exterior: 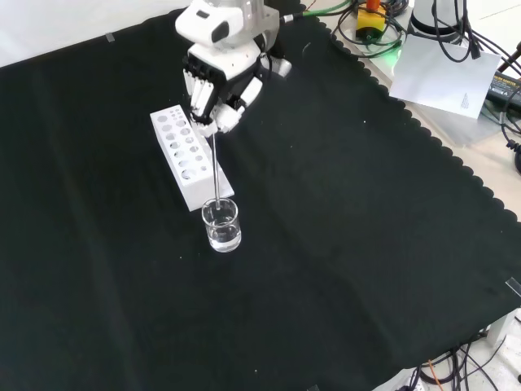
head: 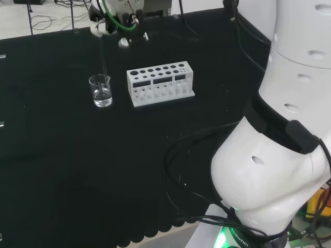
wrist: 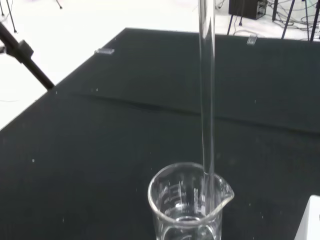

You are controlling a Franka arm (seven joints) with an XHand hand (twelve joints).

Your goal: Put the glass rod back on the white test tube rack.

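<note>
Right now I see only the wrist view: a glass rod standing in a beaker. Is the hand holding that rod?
Observer: Yes. In the front view the hand has its fingers curled round the top of the glass rod.
Operator: Where does the rack stand from the beaker?
Observer: In the head view the white test tube rack stands just right of the beaker, apart from it.
Operator: Are its holes free?
Observer: In the head view every hole I can see in its top looks empty.
</note>
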